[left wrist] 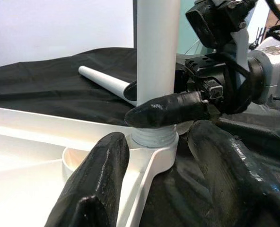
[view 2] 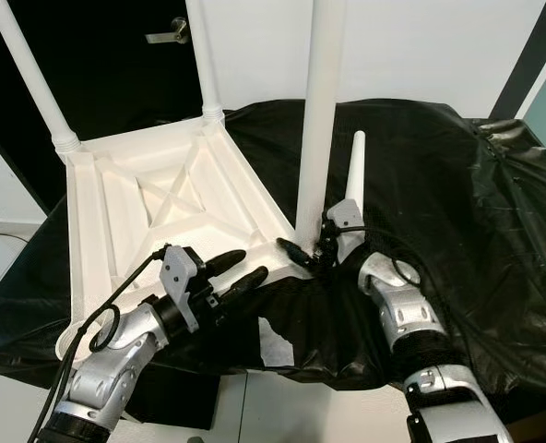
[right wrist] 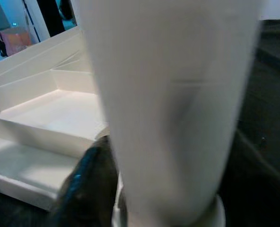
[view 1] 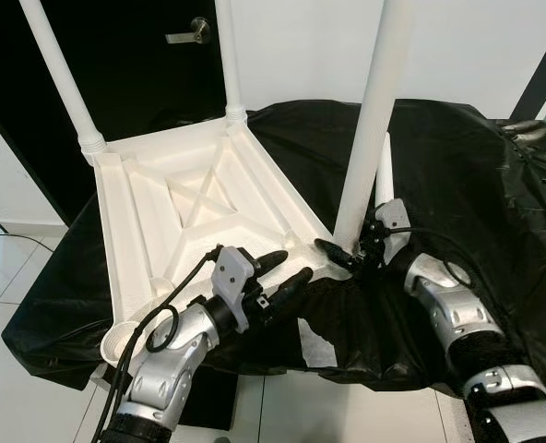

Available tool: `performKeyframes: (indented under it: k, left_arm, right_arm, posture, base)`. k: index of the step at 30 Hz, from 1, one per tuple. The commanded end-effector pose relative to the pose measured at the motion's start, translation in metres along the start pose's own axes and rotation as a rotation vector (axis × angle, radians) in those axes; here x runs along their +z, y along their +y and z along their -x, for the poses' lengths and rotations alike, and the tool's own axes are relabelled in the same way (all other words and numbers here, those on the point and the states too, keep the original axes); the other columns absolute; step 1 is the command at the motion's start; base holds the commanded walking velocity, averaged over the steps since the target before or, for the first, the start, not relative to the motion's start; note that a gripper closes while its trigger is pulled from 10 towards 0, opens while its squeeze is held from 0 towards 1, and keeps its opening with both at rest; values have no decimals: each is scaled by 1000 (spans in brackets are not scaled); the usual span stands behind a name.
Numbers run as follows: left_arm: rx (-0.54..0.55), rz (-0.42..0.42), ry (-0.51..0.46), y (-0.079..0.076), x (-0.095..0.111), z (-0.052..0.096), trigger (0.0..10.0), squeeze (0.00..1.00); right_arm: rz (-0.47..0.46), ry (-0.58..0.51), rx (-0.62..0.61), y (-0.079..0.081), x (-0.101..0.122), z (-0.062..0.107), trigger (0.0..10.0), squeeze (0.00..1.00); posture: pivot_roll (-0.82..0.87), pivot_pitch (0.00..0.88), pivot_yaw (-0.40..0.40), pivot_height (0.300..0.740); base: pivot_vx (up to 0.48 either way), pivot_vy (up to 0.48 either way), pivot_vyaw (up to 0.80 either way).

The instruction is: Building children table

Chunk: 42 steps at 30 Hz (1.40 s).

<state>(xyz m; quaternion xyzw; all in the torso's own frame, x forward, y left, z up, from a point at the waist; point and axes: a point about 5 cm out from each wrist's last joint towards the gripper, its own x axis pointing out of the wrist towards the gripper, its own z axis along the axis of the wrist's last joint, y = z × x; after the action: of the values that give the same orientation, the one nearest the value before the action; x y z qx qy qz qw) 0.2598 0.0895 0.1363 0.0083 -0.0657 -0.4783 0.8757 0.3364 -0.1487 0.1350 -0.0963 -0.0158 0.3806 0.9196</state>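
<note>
The tabletop [view 1: 457, 166] is covered by a crumpled black sheet [view 1: 494, 185] that hangs over its near edge. An upturned white children's table [view 1: 190, 217] is laid across the tabletop's left side, its near-left corner overhanging the edge. A loose white leg [view 2: 352, 171] is laid on the sheet near the middle of the tabletop, just beside the upturned table's near-right corner.

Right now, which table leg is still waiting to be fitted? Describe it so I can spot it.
On the black plastic sheet lies the upturned white plastic tabletop with three upright legs. Just beyond its near-right corner lies the loose white tapered leg, flat on the sheet behind the right gripper, the one leg not standing.
</note>
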Motion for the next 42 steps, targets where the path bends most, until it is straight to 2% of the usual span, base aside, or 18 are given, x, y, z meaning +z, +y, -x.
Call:
performKeyframes:
  k: [1, 7, 9, 12, 13, 14, 15, 19, 21, 25, 27, 28, 29, 30, 31, 33, 36, 42]
  left_arm:
    - [-81, 1, 14, -3, -2, -1, 10000, 0]
    - [-81, -1, 13, -3, -2, -2, 10000, 0]
    - [-80, -2, 10, -4, -1, -3, 10000, 0]
    - [-79, -2, 9, -4, -1, -2, 10000, 0]
    - [-76, 1, 6, -4, -1, -2, 10000, 0]
    - [-74, 3, 4, -4, -1, -2, 10000, 0]
    - [-74, 6, 3, -5, -1, -2, 10000, 0]
    - [-76, 9, 4, -6, -1, -2, 10000, 0]
    - [-82, 13, 4, -8, -2, -2, 10000, 0]
    - [-84, 14, 4, -9, -2, -1, 10000, 0]
    - [-85, 20, 2, -10, -2, -1, 10000, 0]
    - [-85, 20, 2, -10, -2, -1, 10000, 0]
    - [-85, 23, 1, -11, -2, -1, 10000, 0]
    - [-84, 23, 1, -11, -2, -1, 10000, 0]
    - [-84, 23, 1, -11, -2, -1, 10000, 0]
    - [-82, 24, -1, -11, -2, 0, 10000, 0]
    - [-80, 26, -2, -11, -1, 1, 10000, 0]
    - [-82, 32, -1, -12, -1, 3, 10000, 0]
  right_arm:
    - [8, 32, 52, 5, -6, -3, 0, 0]
    - [-15, 36, 50, 2, -8, -3, 0, 0]
    - [-73, 14, 41, 6, -9, -5, 0, 0]
    - [-83, 5, 31, 10, -9, -7, 0, 0]
    - [-103, -2, -6, 12, -9, -9, 4471, 0]
    - [-114, -4, -32, 13, -10, -10, 4471, 0]
    - [-114, 10, -92, 16, -12, -12, 10000, 0]
    - [-125, 29, -169, 20, -14, -16, 10000, 0]
    - [-173, 53, -342, 22, -16, -20, 10000, 0]
    - [-185, 57, -401, 23, -16, -20, 10000, 0]
    - [-200, 54, -550, 29, -14, -21, 10000, 0]
    - [-200, 54, -550, 29, -14, -21, 10000, 0]
    - [-257, 62, -690, 42, -14, -23, 10000, 0]
    - [-278, 67, -723, 46, -14, -23, 10000, 0]
    - [-278, 67, -723, 46, -14, -23, 10000, 0]
    - [-346, 55, -725, 60, -14, -28, 10000, 0]
    - [-306, 37, -701, 65, -9, -30, 10000, 0]
    - [-331, -2, -698, 65, -2, -29, 10000, 0]
  posture:
    - [-4, 0, 21, 740]
    - [-1, 0, 17, 740]
    - [1, 0, 14, 740]
    - [0, 0, 10, 740]
    - [0, 0, 9, 740]
    - [0, 0, 9, 740]
    - [-2, 0, 8, 740]
    - [-4, 0, 7, 740]
    - [-6, 0, 5, 740]
    - [-6, 0, 4, 740]
    - [-6, 0, 2, 740]
    - [-6, 0, 2, 740]
    - [-2, 0, -2, 740]
    - [-2, 0, -2, 740]
    - [-2, 0, -2, 740]
    - [4, 0, -3, 740]
    - [3, 0, -2, 740]
    - [-1, 0, 2, 740]
  base:
    - [0, 0, 0]
    - [0, 0, 0]
    - [0, 0, 0]
    - [0, 0, 0]
    - [0, 0, 0]
    - [0, 0, 0]
    - [0, 0, 0]
    - [0, 0, 0]
    - [0, 0, 0]
    - [0, 0, 0]
    - [0, 0, 0]
    - [0, 0, 0]
    - [0, 0, 0]
    - [0, 0, 0]
    - [0, 0, 0]
    - [0, 0, 0]
    - [0, 0, 0]
    - [0, 0, 0]
